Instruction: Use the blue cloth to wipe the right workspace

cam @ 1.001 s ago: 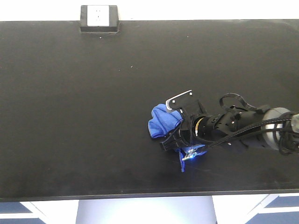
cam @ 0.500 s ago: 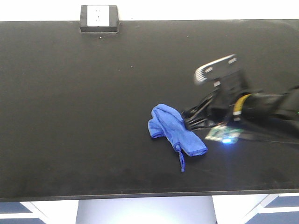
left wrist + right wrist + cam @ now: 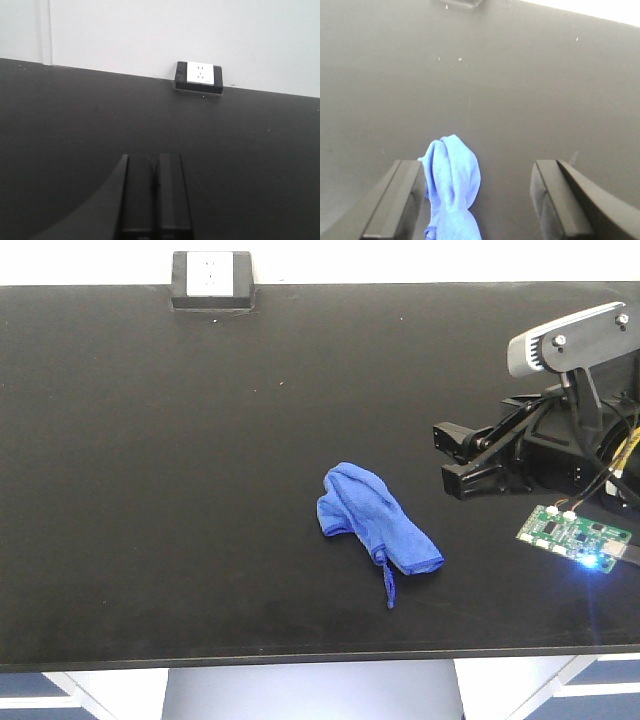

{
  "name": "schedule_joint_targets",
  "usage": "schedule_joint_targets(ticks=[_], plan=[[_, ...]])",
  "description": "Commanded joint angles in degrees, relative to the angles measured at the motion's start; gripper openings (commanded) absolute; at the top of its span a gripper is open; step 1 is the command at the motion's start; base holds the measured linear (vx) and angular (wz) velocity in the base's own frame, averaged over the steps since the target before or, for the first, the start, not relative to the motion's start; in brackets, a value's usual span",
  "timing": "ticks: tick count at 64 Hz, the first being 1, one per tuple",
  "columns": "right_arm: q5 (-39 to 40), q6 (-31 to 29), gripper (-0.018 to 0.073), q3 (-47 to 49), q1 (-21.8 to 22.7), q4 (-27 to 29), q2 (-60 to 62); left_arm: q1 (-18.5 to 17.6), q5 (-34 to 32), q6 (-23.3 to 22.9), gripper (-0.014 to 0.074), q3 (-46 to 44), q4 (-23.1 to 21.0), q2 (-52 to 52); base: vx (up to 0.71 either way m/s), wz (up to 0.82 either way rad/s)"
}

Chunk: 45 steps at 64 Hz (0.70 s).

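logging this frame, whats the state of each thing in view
small royal-blue microfibre cloth: crumpled, lying loose on the counter, held by neither tool
right tool: open, empty, apart from the cloth
left tool: shut, empty
wide matte black countertop: flat, bare around the cloth

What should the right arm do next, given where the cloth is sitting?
Probably keep drawing the right gripper away from the blue cloth and leave the cloth where it is. The cloth lies loose and bunched on the black countertop, clear of the open fingers, so the wiping looks to be over.
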<state>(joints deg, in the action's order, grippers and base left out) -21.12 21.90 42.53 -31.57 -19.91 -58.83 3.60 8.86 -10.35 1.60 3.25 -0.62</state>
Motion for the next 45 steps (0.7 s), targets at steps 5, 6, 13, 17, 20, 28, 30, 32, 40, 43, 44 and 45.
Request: schedule_joint_targets(ticks=[5,6,13,17,20,28,30,32,40,43,44,45], plan=[[1.29,-0.40,0.0412,1.22,0.46,-1.00,3.84,-0.21,-4.77,-0.49,-0.0006,1.76,-0.37,-0.38,0.00,0.00],[0.65,-0.40,0.0400,1.22,0.74,-0.77,4.37,-0.21,-4.77,-0.49,-0.0006,1.76,-0.37,-0.38,0.00,0.00],[-3.76,-0.44,0.0271,1.22,4.83,3.85,9.65,-0.21,-4.77,-0.49,-0.0006,1.76,-0.37,-0.38,0.00,0.00],[-6.64,-0.44,0.0183,1.01,9.14,5.89,12.41,-0.21,-4.77,-0.49,-0.0006,1.76,-0.37,-0.38,0.00,0.00],[-6.62,-0.61,0.0098,-0.37,13.05,6.69,15.10,-0.21,-4.77,-0.49,-0.0006,1.76,-0.37,-0.38,0.00,0.00],[2.86,-1.42,-0.0013,-9.76,23.68,6.99,24.27,-0.21,-4.77,-0.49,-0.0006,1.76,-0.37,-0.38,0.00,0.00],[7.05,-2.21,-0.0011,-13.36,26.06,7.52,27.22,-0.21,-4.77,-0.49,-0.0006,1.76,-0.37,-0.38,0.00,0.00],[10.33,-3.12,-0.0011,-16.39,27.65,8.28,29.68,-0.21,-4.77,-0.49,-0.0006,1.76,-0.37,-0.38,0.00,0.00],[19.65,-9.60,-0.0009,-29.59,30.95,11.73,40.68,-0.21,-4.77,-0.49,-0.0006,1.76,-0.37,-0.38,0.00,0.00],[20.19,-11.85,-0.0008,-33.32,30.90,12.77,44.38,-0.21,-4.77,-0.49,-0.0006,1.76,-0.37,-0.38,0.00,0.00],[20.19,-12.52,-0.0008,-35.07,30.90,13.02,45.61,-0.21,-4.77,-0.49,-0.0006,1.76,-0.37,-0.38,0.00,0.00],[20.19,-13.56,-0.0008,-36.21,30.90,13.20,47.43,-0.21,-4.77,-0.49,-0.0006,1.76,-0.37,-0.38,0.00,0.00]])
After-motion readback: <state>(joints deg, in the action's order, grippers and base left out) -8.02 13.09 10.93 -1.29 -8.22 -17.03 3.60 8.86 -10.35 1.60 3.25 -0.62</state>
